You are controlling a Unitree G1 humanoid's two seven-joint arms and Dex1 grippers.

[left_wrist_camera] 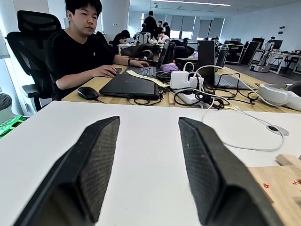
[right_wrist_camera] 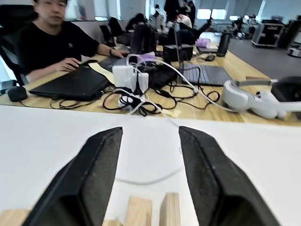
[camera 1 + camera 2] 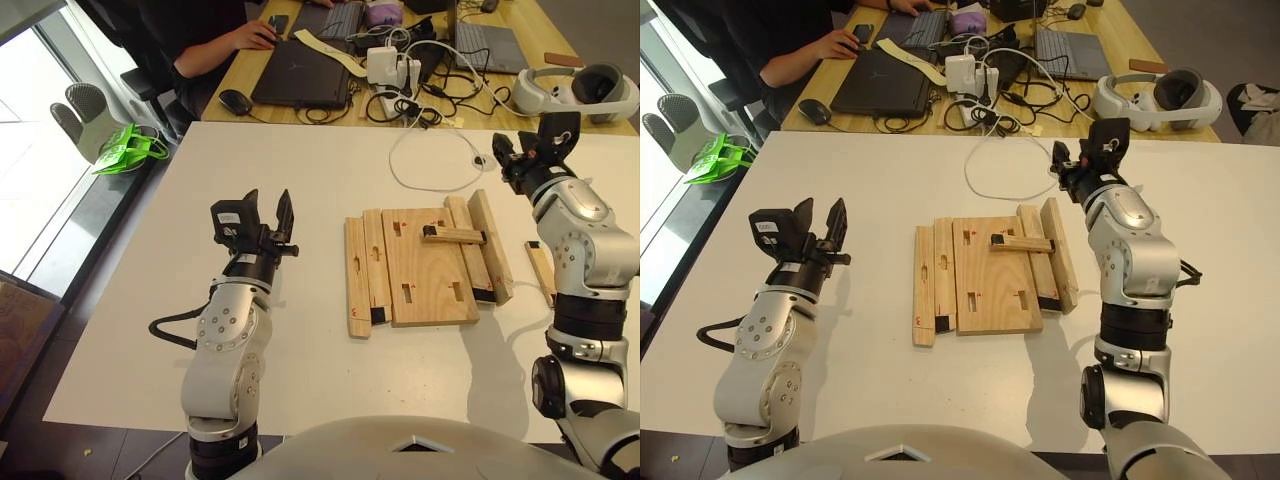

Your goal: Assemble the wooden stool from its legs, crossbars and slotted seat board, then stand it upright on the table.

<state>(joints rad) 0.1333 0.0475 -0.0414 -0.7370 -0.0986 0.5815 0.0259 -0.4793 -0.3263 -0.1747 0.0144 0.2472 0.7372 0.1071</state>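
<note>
Left gripper (image 3: 268,215) fingers are apart and empty; the seat board (image 3: 430,270) lies on the counter (image 3: 300,160), well to their right. Right gripper (image 3: 524,150) fingers are apart, near the legs (image 3: 488,245).

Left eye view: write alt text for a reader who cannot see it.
A pale square slotted wooden seat board lies flat on a white table, long wooden bars beside both edges and one short wooden bar on top. The robot's left arm and right arm flank it, jaws open.

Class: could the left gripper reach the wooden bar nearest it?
Probably yes: the left gripper is open and empty, with bare table between it and the wooden bar, which lies flat, uncovered.
</note>
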